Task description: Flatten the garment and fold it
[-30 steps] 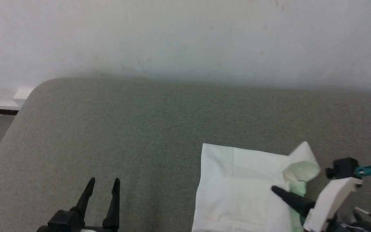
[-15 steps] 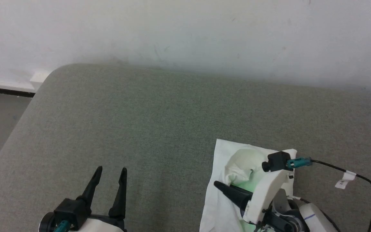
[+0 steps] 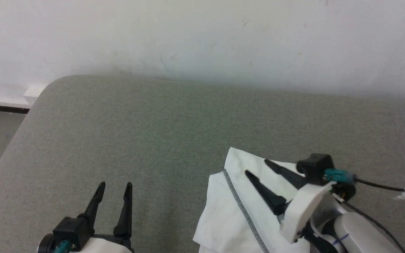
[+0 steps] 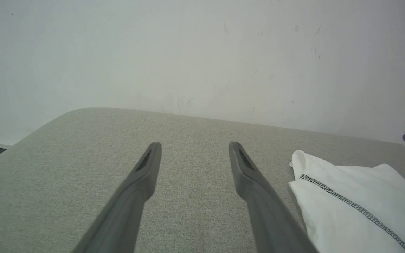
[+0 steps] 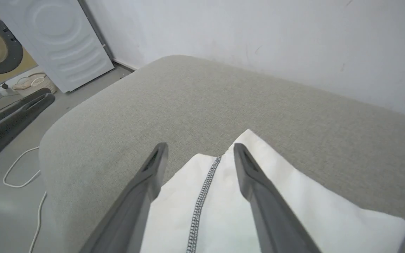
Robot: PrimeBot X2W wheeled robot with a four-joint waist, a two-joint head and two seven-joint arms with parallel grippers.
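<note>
**Right end effector is over the white top, wide open and empty**

The garment, a thin white cloth top with a dark grey zigzag seam line, lies folded over on the grey cloth-covered desk. Its near part runs off the bottom of the head view, so its full shape cannot be told.

The right end effector is over the garment's far edge. Its two long dark fingers are spread wide and hold nothing. In the right wrist view the seam line runs between them, the same way they point. Whether the tips touch the cloth cannot be told.

The left end effector is well apart from the garment, off to its left. It is also spread wide and empty. So the right arm is much nearer, and the next grab is likely its job, at the garment's right edge.
</note>
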